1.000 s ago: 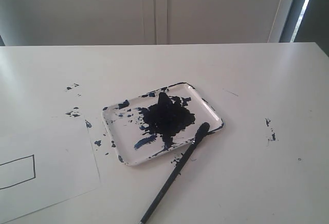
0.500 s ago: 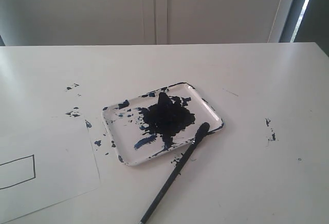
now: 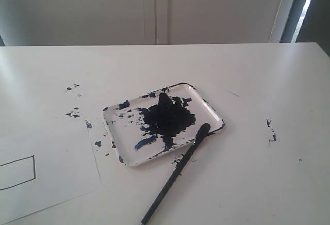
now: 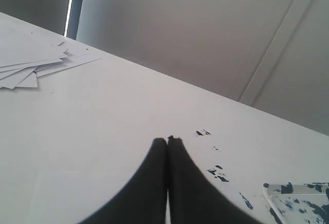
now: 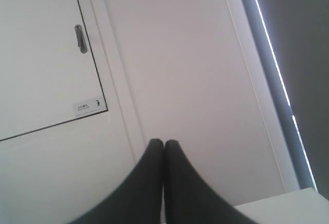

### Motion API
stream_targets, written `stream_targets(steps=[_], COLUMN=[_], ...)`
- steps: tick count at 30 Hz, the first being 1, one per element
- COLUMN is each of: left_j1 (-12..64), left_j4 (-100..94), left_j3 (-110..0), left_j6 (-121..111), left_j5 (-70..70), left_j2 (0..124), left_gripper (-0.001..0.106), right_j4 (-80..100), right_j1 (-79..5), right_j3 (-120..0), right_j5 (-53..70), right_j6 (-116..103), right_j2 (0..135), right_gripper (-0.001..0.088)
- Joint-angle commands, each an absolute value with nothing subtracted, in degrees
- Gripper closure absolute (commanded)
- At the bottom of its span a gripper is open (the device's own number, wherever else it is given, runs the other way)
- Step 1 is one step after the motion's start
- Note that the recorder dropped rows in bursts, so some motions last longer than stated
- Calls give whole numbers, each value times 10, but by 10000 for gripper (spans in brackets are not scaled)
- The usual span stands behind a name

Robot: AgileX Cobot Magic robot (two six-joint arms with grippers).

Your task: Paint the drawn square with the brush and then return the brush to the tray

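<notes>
A white table (image 3: 258,75), speckled with dark paint (image 3: 72,87), is shown before pale wall panels (image 3: 216,8); the left gripper (image 4: 167,141) and right gripper (image 5: 163,143) are seen pressed together, nothing held.

Counted: one tray (image 3: 212,111) | one brush (image 3: 170,186) | one drawn square (image 3: 18,172) | one paper sheet (image 3: 56,168) | two grippers, left gripper (image 4: 167,140) and right gripper (image 5: 163,142) | one paper pile (image 4: 31,70), whose sheets could not be counted

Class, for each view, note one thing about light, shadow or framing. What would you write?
Exterior view: soft, even light, the table pale, the drawn square cut by the frame edge. Left wrist view: the left hand a black silhouette. Right wrist view: the right hand equally dark, a window strip glaring.
</notes>
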State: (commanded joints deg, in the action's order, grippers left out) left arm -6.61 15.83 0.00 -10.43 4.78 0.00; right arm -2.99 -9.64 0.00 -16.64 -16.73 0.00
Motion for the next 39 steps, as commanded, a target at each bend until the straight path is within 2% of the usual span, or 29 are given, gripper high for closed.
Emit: stream_targets(steps=[19,27,32,34,36,37,39], left_j1=[-66,-66,-66,-66,-66,-66,-66], left_j4=[158,163,118,118,120,134,189], left_j3=[0,0,-38,-76,-123,-150,-174], left_j6=[-108,-163,-177,-177,-153,-128,-57], left_j5=[28,15,0,-24,-82,-117,-149], left_j2=[0,0,0,0,23,46,75], left_gripper=[1050,1050,1050,1050,1050,1050,1050], right_j4=[-30,-25,144,156,163,131,42], right_j1=[-96,-96,-98,-98,-111,-122,-138], right_j3=[0,0,-73,-133,-217,-262,-308], right_j5=[-133,-129,-113,-48,102,178,240], right_j6=[-178,-399,-408,-408,-377,-308,-179], right_j2=[0,0,0,2,40,70,107], right_gripper=[868,868,868,868,868,868,868])
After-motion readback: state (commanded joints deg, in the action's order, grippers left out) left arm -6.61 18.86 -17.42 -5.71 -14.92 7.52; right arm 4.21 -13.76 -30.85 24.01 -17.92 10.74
